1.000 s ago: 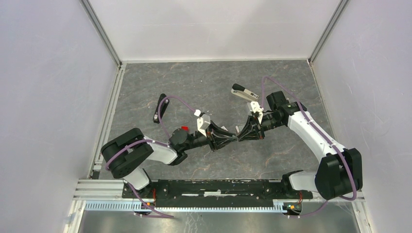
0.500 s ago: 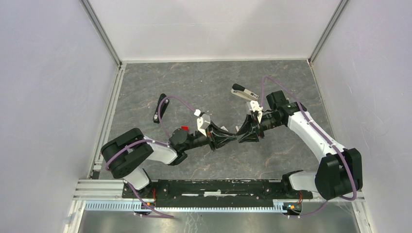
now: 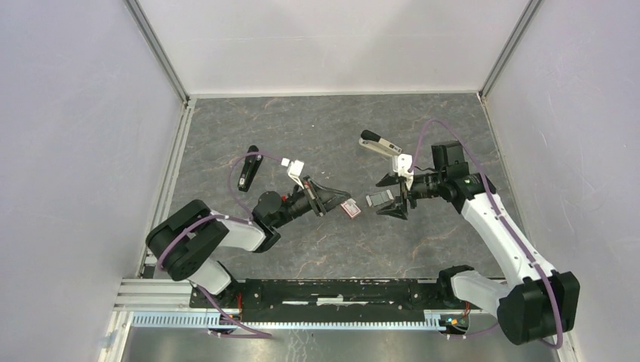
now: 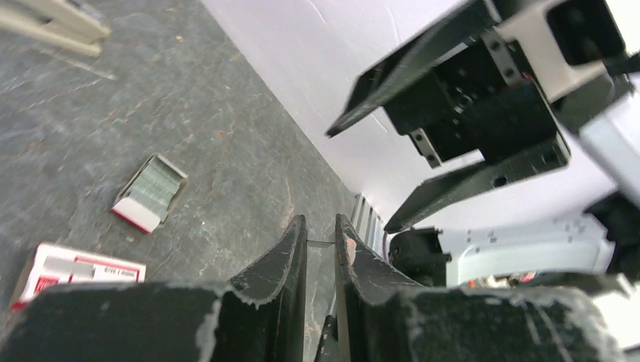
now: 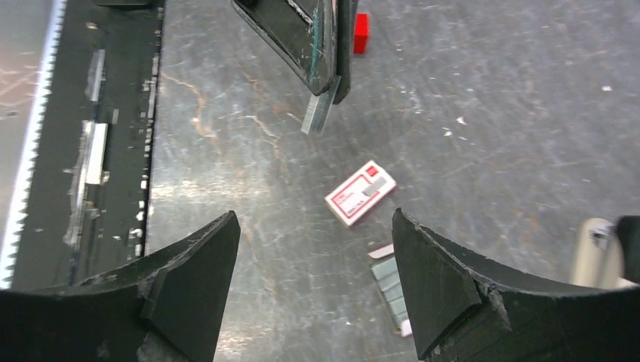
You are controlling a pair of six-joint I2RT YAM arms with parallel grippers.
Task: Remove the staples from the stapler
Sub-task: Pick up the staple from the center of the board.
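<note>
Seen from above, the left end effector (image 5: 332, 89) reached toward 3 o'clock over the middle of the table (image 3: 226, 136). Its fingers were clenched on the staples (image 5: 318, 115), a small silvery strip that hung from the fingertips above the table surface. The right wrist view showed this grip plainly. In the left wrist view only a thin edge showed in the narrow slot between the fingers.

The right end effector (image 5: 313, 226) faced it from the 3 o'clock side, released, with its fingers spread wide and nothing between them.

Two staplers (image 3: 380, 143) lay well apart. The grey-beige one with the black end sat at about 1 o'clock from the table's middle. The black one (image 3: 249, 167) sat at about 9 o'clock, near the left wall.

A red-and-white little box (image 3: 349, 209) lay flat on the table at about 5 o'clock from the left fingertips. At about 2 o'clock from that box, just beside it, rested a grey block of staples with a red-and-white edge (image 4: 149, 192), below the spread right fingers. A small red block (image 5: 361, 33) stood on the table beyond the left end effector in the right wrist view.
</note>
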